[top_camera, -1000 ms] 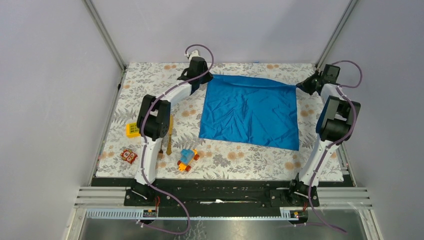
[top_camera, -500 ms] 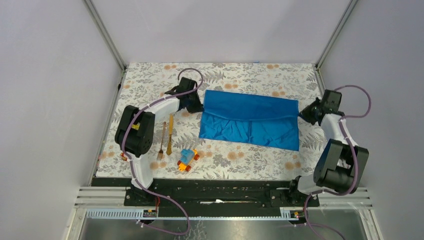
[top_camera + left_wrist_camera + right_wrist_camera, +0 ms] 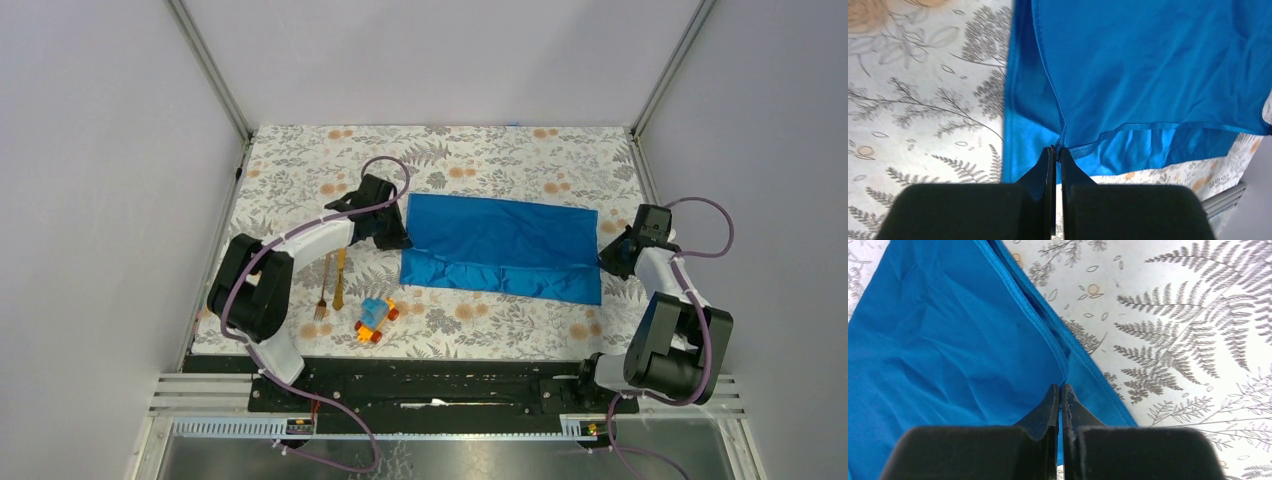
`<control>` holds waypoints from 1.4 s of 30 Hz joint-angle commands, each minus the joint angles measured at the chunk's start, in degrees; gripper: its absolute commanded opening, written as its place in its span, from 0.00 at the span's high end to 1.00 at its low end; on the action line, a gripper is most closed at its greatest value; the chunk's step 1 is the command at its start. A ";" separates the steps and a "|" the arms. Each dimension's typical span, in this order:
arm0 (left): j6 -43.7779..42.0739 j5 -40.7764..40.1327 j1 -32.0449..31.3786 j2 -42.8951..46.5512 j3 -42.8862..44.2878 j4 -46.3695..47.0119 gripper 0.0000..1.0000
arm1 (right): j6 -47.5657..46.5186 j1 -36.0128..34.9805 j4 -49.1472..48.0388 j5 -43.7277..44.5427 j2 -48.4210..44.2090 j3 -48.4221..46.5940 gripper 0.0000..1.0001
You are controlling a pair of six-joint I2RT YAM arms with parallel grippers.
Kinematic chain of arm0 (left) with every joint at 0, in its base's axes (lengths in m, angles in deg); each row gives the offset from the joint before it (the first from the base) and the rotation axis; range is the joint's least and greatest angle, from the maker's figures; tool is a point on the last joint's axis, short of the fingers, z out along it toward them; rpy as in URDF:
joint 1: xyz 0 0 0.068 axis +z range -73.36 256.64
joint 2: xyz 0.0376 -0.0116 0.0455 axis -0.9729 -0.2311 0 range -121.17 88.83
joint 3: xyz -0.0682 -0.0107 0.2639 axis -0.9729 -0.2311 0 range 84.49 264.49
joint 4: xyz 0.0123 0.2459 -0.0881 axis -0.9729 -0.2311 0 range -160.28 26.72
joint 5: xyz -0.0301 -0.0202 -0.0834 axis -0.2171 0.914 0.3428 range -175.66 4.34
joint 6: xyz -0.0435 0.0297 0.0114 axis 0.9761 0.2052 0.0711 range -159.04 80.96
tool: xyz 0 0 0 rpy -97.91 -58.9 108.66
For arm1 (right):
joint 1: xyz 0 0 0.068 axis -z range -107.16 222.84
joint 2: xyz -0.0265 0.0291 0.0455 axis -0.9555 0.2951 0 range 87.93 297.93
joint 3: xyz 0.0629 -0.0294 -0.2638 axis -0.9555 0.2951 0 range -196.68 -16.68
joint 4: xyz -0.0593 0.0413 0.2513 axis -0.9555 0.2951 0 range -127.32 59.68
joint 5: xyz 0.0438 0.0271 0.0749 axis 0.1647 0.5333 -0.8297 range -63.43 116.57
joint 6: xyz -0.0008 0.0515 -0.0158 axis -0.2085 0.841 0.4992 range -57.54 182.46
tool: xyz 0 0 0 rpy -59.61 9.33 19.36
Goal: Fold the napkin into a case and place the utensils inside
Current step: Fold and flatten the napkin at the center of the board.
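**Blue cloth held at both short ends, cutlery off to the left**

Blue napkin lies at the middle of the top view, doubled over into a wide band whose long axis runs left to right. Its upper layer stops short of the lower edge, so a strip of the under layer shows along the bottom.

The left tool sits at the band's left end and the right tool at its right end. Each has its fingers pressed together on a corner of the upper layer's hem, as both wrist views show.

The fork and knife lie side by side at lower left, well apart from the cloth. Their long axes run up and down the frame, across the band's, and the left arm is far nearer to them. A toy car sits just to their right.

The desk carries a pale fern-and-flower print, and plain grey walls close it in on three sides. The next fold probably depends on both tools moving the hem evenly.
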 commanded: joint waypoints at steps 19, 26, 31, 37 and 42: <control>1.29 3.00 -3.39 9.03 -6.21 -1.75 1.00 | 0.23 -0.30 8.98 6.17 -10.70 -0.26 1.00; 1.37 2.14 -4.79 9.59 -7.29 -4.07 1.00 | 0.90 -0.28 11.19 10.10 -14.07 2.13 1.00; 1.23 1.69 -4.79 9.09 -9.24 -3.70 1.00 | 0.89 -0.28 11.63 11.33 -13.00 2.25 1.00; 0.54 0.48 -4.78 8.18 -9.93 -3.95 1.00 | 4.35 -0.28 12.08 13.82 -11.43 3.79 1.00; 0.27 0.79 -4.87 6.78 -10.30 -4.03 1.00 | 5.47 -0.28 12.00 15.76 -10.12 4.82 1.00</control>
